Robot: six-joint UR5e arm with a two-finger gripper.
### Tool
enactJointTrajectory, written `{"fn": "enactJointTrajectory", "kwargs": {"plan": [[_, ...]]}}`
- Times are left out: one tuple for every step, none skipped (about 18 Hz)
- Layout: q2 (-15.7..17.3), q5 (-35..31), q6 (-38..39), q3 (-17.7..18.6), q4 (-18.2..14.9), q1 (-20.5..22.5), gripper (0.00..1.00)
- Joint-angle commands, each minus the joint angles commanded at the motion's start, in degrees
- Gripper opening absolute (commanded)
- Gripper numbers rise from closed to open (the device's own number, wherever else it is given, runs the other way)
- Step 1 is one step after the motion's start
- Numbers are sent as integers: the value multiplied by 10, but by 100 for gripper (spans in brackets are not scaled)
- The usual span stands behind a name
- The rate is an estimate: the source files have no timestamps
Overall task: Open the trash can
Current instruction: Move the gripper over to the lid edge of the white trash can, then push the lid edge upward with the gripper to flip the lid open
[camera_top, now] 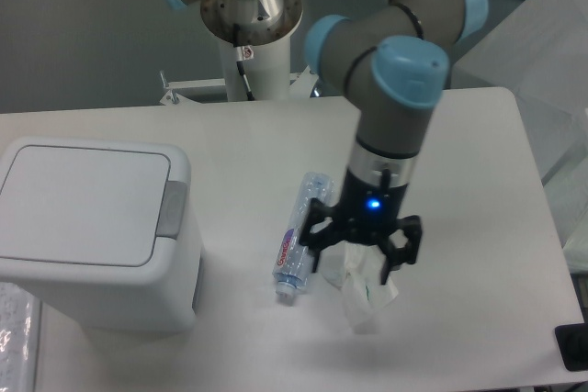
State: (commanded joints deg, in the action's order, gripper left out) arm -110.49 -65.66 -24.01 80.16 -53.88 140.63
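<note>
The trash can (92,236) is a large white boxy bin at the table's left, its flat lid (78,201) down and its grey push tab (172,208) on the right rim. My gripper (356,257) hangs open over the middle of the table, well to the right of the bin, with nothing between its fingers. It hovers well above a crumpled clear wrapper and partly hides it.
A clear plastic bottle (301,231) lies on the table between the bin and my gripper. The crumpled wrapper (366,293) lies well below the gripper. The arm's base post (253,61) stands at the back. A dark object (571,346) sits at the lower right edge.
</note>
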Motion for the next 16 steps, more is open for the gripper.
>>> {"fn": "enactJointTrajectory", "kwargs": {"plan": [[5,9,11,-2,0,-2,100],[9,20,22,-2,0,-4,100],[18,31,31,-1,-1,-9,100],[24,39,36,1,-1,-11,100],[31,44,43,3,-1,-14,100],[39,52,49,8,-1,-21,100],[43,58,53,11,-5,-28,100],[49,60,54,17,-12,-32,100],[61,60,54,27,-19,-33,100],[69,59,53,38,-20,-34,100],[78,59,54,51,-20,-34,100],[93,58,53,68,-20,-35,100],[108,57,49,87,-20,-37,100],[119,57,45,104,-19,-38,100],[127,56,43,118,-16,-38,100],[128,56,43,122,-13,-39,100]]}}
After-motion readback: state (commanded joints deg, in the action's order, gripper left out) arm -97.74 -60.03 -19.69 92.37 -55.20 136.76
